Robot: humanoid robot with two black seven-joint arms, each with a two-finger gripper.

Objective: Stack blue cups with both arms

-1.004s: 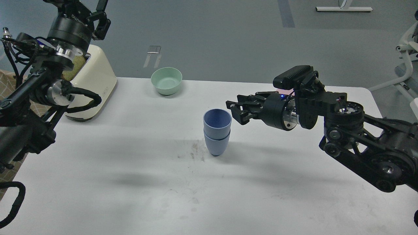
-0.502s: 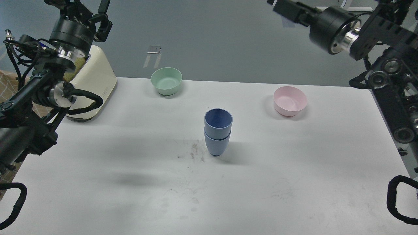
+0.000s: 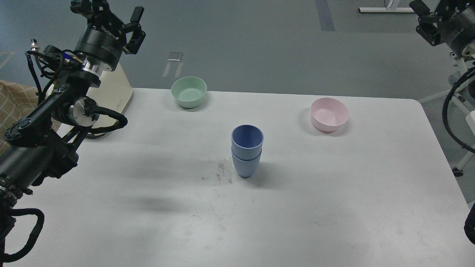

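Observation:
The two blue cups stand nested in one upright stack at the table's middle, the upper cup (image 3: 247, 136) seated in the lower cup (image 3: 245, 166). Nothing touches them. My left gripper (image 3: 111, 15) is raised high at the top left, far from the stack, with its fingers spread and nothing between them. My right gripper (image 3: 425, 18) is raised at the top right corner, far from the stack and partly cut by the frame edge. Its two fingers look apart and empty.
A pale green bowl (image 3: 188, 91) sits at the table's back middle. A pale pink bowl (image 3: 329, 114) sits at the back right. A cream appliance (image 3: 113, 92) stands at the back left behind my left arm. A dark smudge (image 3: 222, 171) marks the table left of the stack.
My right arm has pulled away from beside the stacked cups, up and right to the top right corner, uncovering the pink bowl. My left gripper shifted slightly right. The cups have not moved.

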